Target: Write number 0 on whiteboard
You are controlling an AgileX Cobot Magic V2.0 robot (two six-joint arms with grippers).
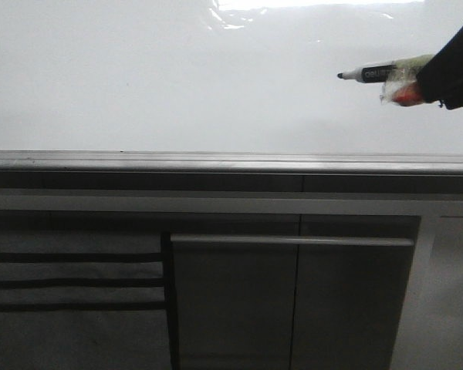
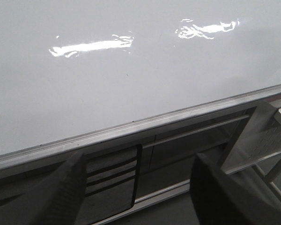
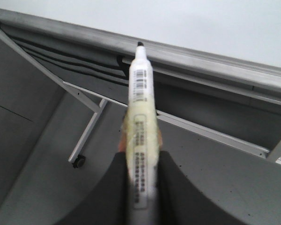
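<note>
The whiteboard [image 1: 177, 85] is a large, glossy white flat board spanning the full width of the front view. A grey metal edge strip runs along its near edge. Its surface shows bright light reflections toward the far side and carries no visible writing. The number 0 does not appear on the board in any view.

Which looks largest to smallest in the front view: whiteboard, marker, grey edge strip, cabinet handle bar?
1. Whiteboard
2. Edge strip, spanning the full width
3. Handle bar, about half that width
4. Marker, though the right pincer hides its rear, so its full size is unsure.
</note>
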